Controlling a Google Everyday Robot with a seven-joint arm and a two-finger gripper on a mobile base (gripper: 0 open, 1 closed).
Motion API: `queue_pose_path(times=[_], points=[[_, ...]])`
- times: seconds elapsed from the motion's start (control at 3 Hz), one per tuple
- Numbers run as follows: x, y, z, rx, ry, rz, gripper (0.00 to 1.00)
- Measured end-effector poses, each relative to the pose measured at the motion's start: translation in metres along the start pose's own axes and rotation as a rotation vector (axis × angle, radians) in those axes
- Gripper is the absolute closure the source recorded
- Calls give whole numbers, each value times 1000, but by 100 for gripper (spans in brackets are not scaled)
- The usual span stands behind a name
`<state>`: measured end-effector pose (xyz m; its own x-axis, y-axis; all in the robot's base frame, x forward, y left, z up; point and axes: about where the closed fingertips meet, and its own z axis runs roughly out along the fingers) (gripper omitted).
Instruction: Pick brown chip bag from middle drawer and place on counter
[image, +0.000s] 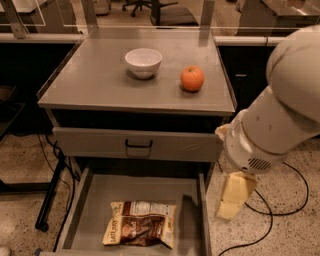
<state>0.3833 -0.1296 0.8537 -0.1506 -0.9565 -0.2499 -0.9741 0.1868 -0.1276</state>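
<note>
brown chip bag (141, 223) lower centre, middle drawer (140, 190) | likely light, crinkly, crushable: pinch top edge | gripper (230, 206) lower right, grip state unclear

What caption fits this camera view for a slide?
Chip bag lies in the open drawer, gripper off to its right; bowl and orange on counter.

hand (234, 197) hangs low at the right, below the bulky white arm (280, 115).
</note>
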Motion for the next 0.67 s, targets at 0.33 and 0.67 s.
queue_pose_path(times=[0.33,0.67], points=[[-23,24,105,-81,9,-31,0],[-23,24,105,-81,9,-31,0]])
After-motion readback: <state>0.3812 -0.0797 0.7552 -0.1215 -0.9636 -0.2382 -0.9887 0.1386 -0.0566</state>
